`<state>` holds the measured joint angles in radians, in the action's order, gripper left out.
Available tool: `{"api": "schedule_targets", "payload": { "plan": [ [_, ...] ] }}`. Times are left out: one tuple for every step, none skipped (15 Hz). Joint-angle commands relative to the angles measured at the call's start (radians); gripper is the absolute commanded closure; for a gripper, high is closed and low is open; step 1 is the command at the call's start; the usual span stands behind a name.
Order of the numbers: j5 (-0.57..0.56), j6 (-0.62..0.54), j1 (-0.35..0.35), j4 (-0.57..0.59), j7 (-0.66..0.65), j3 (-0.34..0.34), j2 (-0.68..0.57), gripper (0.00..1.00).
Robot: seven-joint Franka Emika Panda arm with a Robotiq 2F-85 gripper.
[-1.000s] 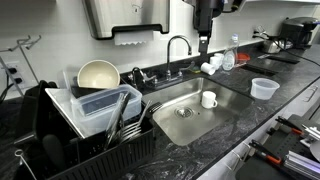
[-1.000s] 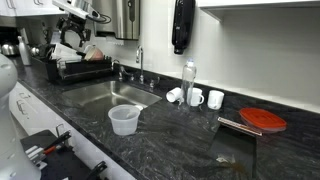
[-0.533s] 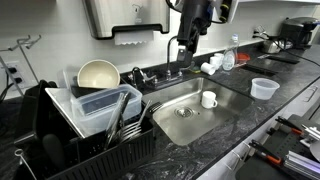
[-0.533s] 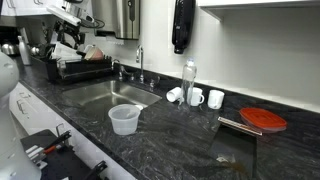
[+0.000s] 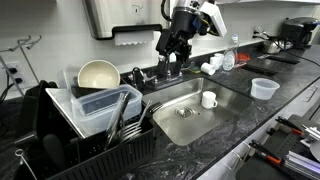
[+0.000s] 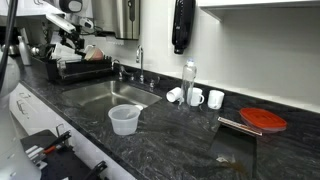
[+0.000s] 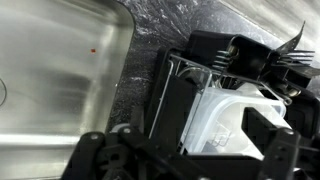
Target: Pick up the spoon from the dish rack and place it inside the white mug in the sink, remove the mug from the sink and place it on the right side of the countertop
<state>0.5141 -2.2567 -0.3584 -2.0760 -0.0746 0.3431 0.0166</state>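
Above sink [image 5: 165,105] rear edge, end effector [image 5: 170,57] is seen released, nothing held. White mug [image 5: 209,99] is sat within, no spoon visible inside. Spoon not made out in dish rack [image 5: 110,150]. Progress judged nil; all steps o/s.

Black veined desk [image 6: 190,145] with a steel sink [image 6: 100,95] set in at nine o'clock of centre, and a tap [image 6: 139,60] behind it. Dish rack [image 6: 75,70] at the sink's ten o'clock, robot arm [image 6: 70,20] above it. Clear tub [image 6: 123,120] at the sink's five o'clock. Bottle [image 6: 189,80] and three white cups [image 6: 215,99] near centre, one cup on its side; red lid [image 6: 262,120] at three o'clock.
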Motion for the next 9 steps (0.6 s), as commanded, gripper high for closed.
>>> {"api": "schedule_targets", "payload": {
  "plan": [
    [0.0, -0.001, 0.0, 0.004, -0.009, 0.005, -0.002, 0.0],
    [0.001, -0.004, 0.0, 0.004, -0.012, 0.005, -0.002, 0.0],
    [0.001, -0.006, 0.001, 0.004, -0.012, 0.005, -0.002, 0.0],
    [0.001, -0.007, 0.001, 0.004, -0.012, 0.005, -0.002, 0.0],
    [0.001, -0.007, 0.001, 0.003, -0.012, 0.005, -0.002, 0.0],
    [0.001, -0.007, 0.001, 0.003, -0.013, 0.005, -0.002, 0.0],
    [0.001, -0.007, 0.001, 0.003, -0.013, 0.005, -0.002, 0.0],
    [-0.002, -0.015, -0.002, 0.006, -0.013, 0.008, -0.01, 0.0],
    [0.001, -0.019, -0.006, 0.013, -0.003, 0.012, -0.023, 0.0]
  ]
}}
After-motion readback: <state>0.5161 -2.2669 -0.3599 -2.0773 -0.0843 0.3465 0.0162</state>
